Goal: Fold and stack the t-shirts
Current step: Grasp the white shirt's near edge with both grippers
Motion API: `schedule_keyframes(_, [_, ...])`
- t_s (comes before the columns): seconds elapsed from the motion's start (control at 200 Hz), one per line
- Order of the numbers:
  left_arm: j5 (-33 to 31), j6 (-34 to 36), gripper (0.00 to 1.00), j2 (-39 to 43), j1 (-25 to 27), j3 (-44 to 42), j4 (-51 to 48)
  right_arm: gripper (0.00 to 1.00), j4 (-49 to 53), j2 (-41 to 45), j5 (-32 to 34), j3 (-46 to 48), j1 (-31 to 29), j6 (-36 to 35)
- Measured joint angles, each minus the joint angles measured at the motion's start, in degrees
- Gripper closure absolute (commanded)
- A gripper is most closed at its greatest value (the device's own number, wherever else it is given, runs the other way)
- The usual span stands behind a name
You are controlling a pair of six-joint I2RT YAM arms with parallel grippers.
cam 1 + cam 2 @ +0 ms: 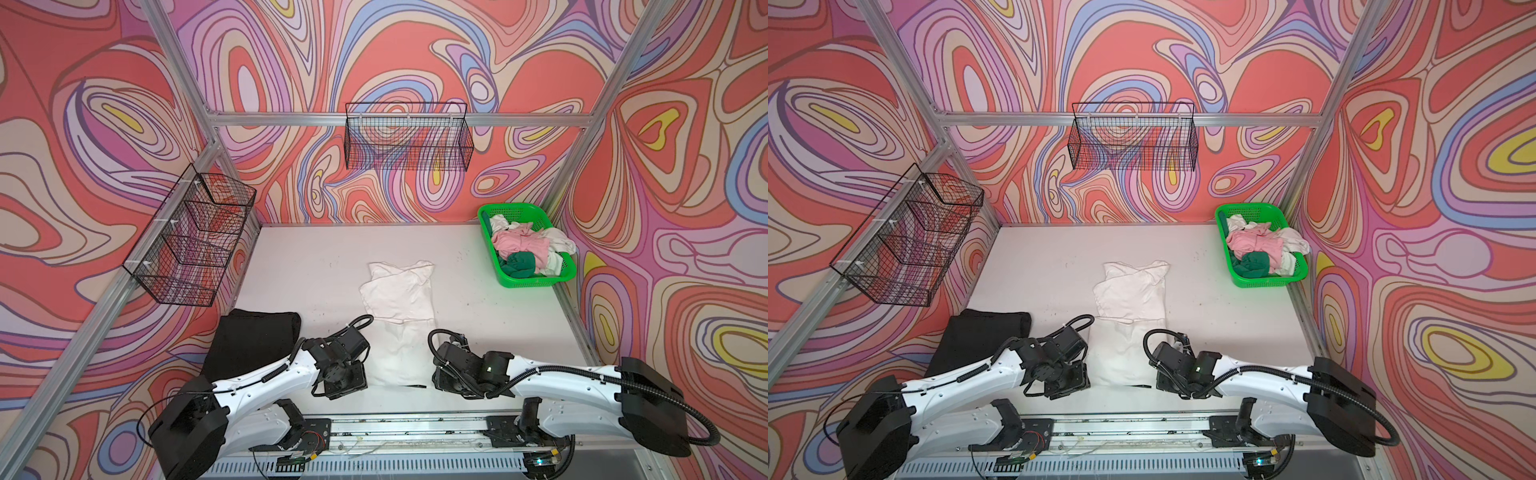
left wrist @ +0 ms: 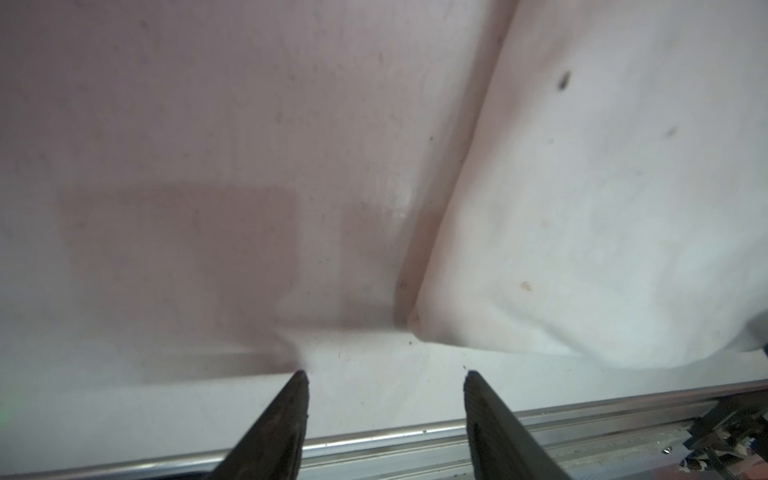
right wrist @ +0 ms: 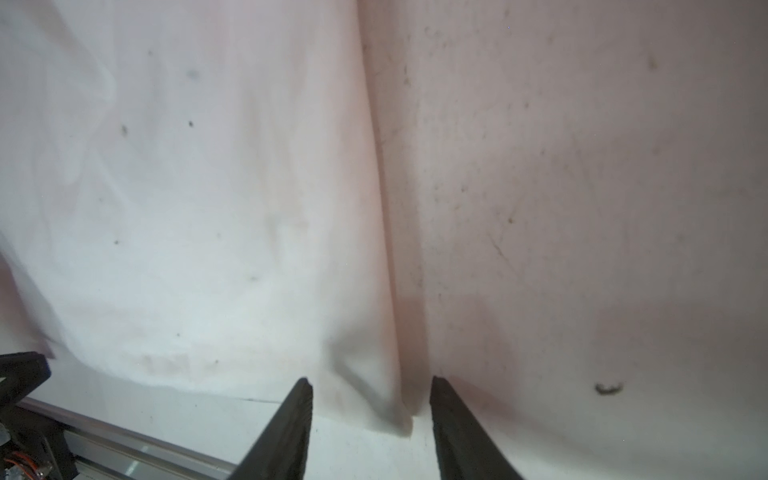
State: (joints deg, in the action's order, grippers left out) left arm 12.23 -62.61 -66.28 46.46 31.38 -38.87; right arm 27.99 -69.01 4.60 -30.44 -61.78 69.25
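A large off-white t-shirt (image 1: 399, 299) (image 1: 1133, 299) lies folded into a long narrow strip down the middle of the table, its hem towards the front edge. A folded black t-shirt (image 1: 249, 345) rests at the front left. Pink (image 1: 515, 245), dark green (image 1: 517, 264) and white (image 1: 559, 241) t-shirts lie crumpled in the green basket (image 1: 536, 283). My left gripper (image 2: 385, 374) is open over bare table, just short of the hem's left corner (image 2: 419, 324). My right gripper (image 3: 371, 380) is open with the hem's right corner (image 3: 395, 415) between its fingers.
The aluminium front rail (image 1: 415, 424) runs along the table's front edge. Black wire baskets hang on the back wall (image 1: 409, 137) and the left wall (image 1: 191, 237). Bare white table (image 1: 311, 266) lies on both sides of the off-white shirt.
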Motion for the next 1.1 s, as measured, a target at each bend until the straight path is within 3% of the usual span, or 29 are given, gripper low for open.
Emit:
schedule_keyframes(0.275, [0.3, 0.4, 0.43, -3.2, 0.0, 0.3, 2.6, 0.59, -2.3, -3.4, 0.5, -0.6, -1.0, 1.1])
schedule_keyframes(0.481, [1.1, 0.9, 0.55, -6.6, 0.0, 1.9, 4.5, 0.61, -1.5, -5.1, 1.6, -2.0, -1.3, 1.2])
schedule_keyframes(0.856, [2.8, 1.5, 0.71, -8.8, 0.0, 2.3, 9.2, 0.56, 3.8, -3.7, 3.1, -2.3, -2.3, 1.7])
schedule_keyframes(1.101, [3.2, 1.5, 0.82, -8.9, 0.0, 1.7, 11.0, 0.66, 0.7, -5.1, 3.5, -2.0, -4.8, 3.6])
